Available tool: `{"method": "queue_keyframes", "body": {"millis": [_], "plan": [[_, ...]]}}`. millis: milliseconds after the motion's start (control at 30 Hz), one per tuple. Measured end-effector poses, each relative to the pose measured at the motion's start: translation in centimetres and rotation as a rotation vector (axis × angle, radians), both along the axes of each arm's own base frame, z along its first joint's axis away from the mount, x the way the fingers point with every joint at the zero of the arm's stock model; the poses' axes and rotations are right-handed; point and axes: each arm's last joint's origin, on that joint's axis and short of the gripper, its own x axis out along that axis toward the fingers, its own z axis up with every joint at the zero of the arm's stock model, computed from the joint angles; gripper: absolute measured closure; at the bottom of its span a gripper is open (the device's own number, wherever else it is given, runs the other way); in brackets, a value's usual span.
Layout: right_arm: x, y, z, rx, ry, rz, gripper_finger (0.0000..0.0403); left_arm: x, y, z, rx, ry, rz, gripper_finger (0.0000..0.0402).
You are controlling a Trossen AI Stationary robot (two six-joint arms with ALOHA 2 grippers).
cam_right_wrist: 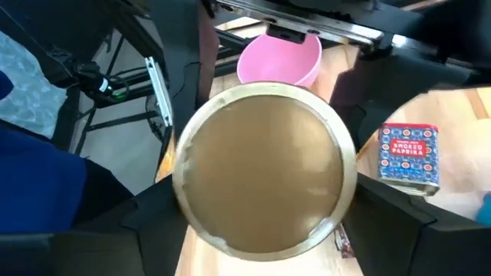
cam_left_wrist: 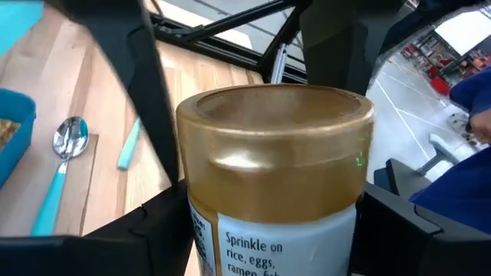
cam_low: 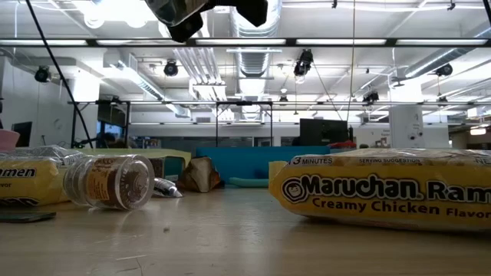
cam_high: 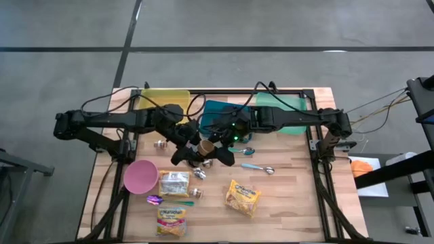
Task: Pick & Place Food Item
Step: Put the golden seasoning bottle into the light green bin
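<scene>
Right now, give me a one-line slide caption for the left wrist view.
Left tool grips a gold-lidded seasoning jar above the table, a blue spoon beyond.

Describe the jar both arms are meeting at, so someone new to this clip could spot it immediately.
Start at the wooden table, then the middle where the two dark arms converge. Between the left gripper and right gripper is the jar. Unlike the small jars lying on the wood, it has a wide gold lid and a white "Sprinkle on rice, eggs" label.

Grey concrete floor (cam_high: 224,24) crossed by dark seams — overhead, exposed ducts (cam_low: 253,54) and bright strip lights (cam_low: 368,42).
</scene>
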Motion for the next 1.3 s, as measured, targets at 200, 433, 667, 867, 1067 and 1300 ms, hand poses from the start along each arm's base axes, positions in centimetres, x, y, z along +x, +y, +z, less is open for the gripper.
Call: {"method": "queue_keyframes", "body": {"millis": [200,433,667,867,1067,1300], "plan": [[-0.06,0.18,0.28,0.010,-0.015,0.021,0.0124,0.04,-0.09,0.14,0.017,-0.029,-0.029,0.0119],[-0.06,0.16,0.32,0.027,-0.010,0.010,0.0124,0.05,-0.07,0.15,0.019,-0.032,-0.029,0.0119],[-0.02,0.09,0.41,0.072,-0.002,-0.004,0.0094,0.08,-0.07,0.18,0.039,-0.046,-0.035,0.0119],[0.07,0.04,0.60,0.054,-0.027,-0.004,0.0036,0.12,-0.02,0.15,0.046,-0.045,-0.023,0.0119],[0.10,0.04,0.63,0.047,-0.032,-0.008,0.0019,0.12,-0.01,0.15,0.040,-0.041,-0.019,0.0119],[0.38,-0.06,0.47,0.016,-0.043,-0.045,0.0019,0.14,0.01,0.17,0.029,-0.038,-0.012,0.0119]]}}
